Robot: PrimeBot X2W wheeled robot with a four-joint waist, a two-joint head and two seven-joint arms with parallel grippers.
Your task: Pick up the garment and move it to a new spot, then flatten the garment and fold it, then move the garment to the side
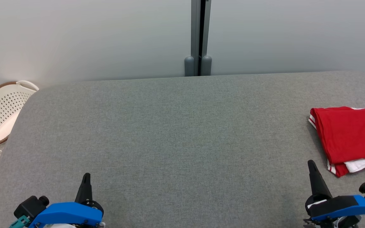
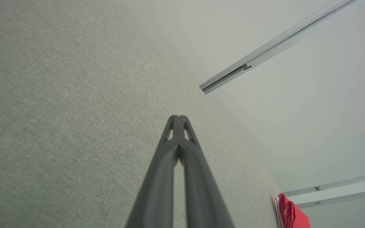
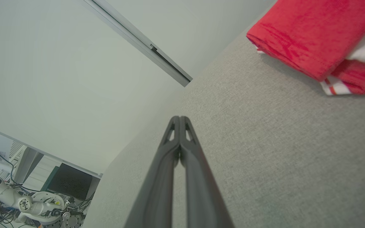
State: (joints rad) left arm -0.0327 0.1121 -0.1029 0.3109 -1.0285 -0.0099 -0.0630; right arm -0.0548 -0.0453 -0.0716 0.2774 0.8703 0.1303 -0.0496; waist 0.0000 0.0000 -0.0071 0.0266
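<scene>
Table edges: you have the grey fabric-covered table (image 1: 182, 126) across the whole head view. Its far edge runs along the wall, with a rounded far-left corner.
Open room: the middle and left of the table are bare cloth, from the near edge to the far edge.
Off the table: a white perforated laundry basket (image 1: 2, 114) sits past the far-left corner, below the tabletop. A grey post (image 1: 198, 38) stands behind the middle of the far edge.
Left arm: your left gripper (image 1: 86, 177) is low at the near edge, toward the near-left corner, pointing at the far edge.
Left fingers: pressed together tip to tip in the left wrist view (image 2: 178, 118), holding nothing.
Right arm: your right gripper (image 1: 311, 165) is low at the near edge on the right side, leaning slightly left, with its tip just short of the garment's near corner.
Right fingers: closed tip to tip in the right wrist view (image 3: 180, 119), empty.
Contact with cloth: cannot tell for either tip.
Garment location: the red jersey with white trim (image 1: 347, 136) lies folded at the table's right side, apart from both grippers. It also shows in both wrist views (image 2: 291, 215) (image 3: 309, 34).
Garment heading: its left folded edge runs near to far, slanted a little leftward at the far end. A white layer pokes out along the near side.
Long axis: cannot tell, because the jersey runs out of the head view on the right.
</scene>
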